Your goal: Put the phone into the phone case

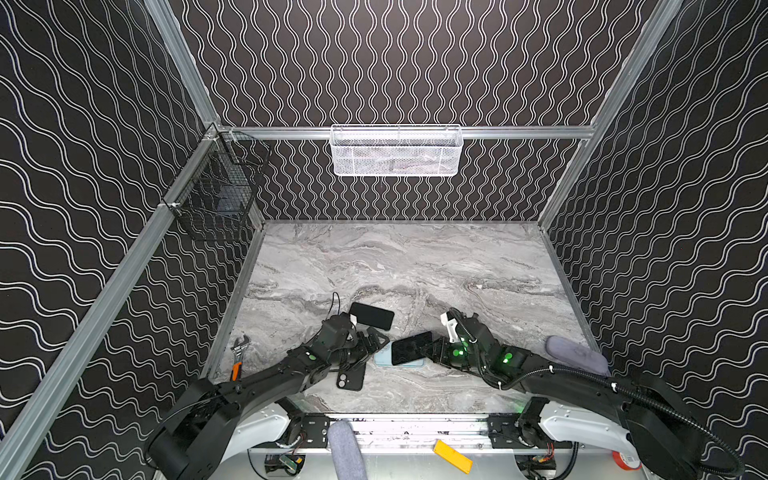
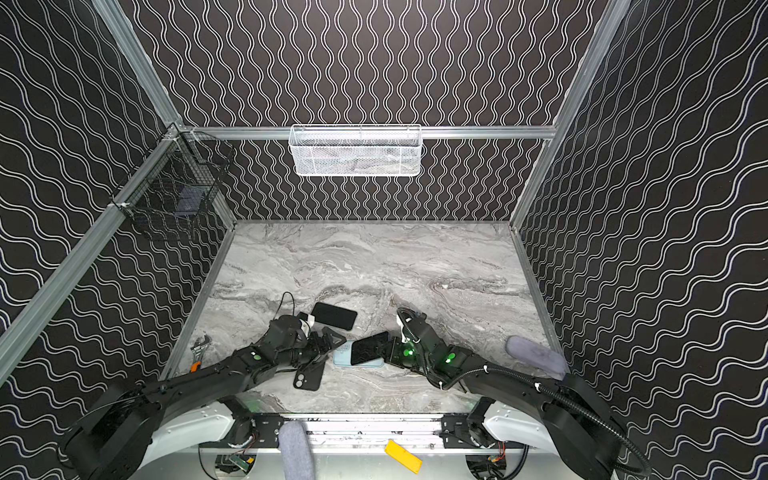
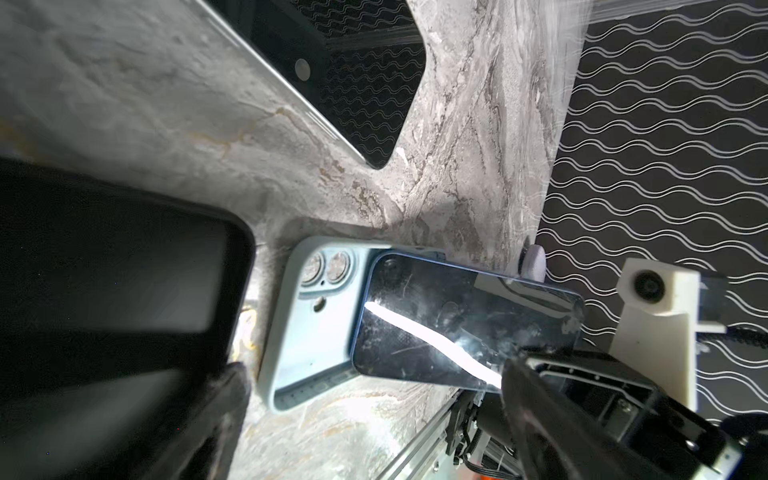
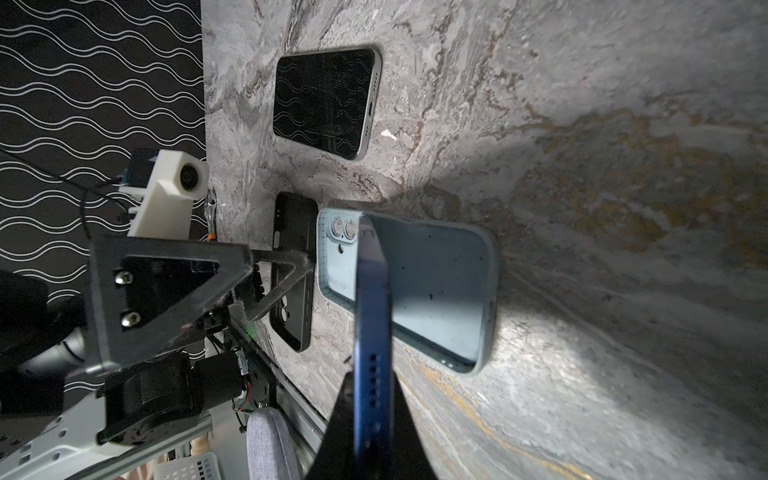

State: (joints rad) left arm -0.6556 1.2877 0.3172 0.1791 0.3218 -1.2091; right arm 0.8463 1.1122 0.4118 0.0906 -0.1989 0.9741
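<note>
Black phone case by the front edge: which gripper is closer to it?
Left. The left gripper, open, hovers over the black phone case; the right gripper, shut on the blue phone, holds it over the light blue case.

Pale blue phone case [image 4: 436, 291]; navy-rimmed phone [image 4: 372, 316], glossy black face. Black second phone [image 1: 371, 316], black second case [image 1: 355, 380]. Grey marble veining, ochre-tinged, across table [image 1: 415, 266]. Black walls [image 1: 395, 62] with white wavy lines. White mesh basket [image 1: 397, 156]; black wire basket [image 1: 216, 199].
</note>
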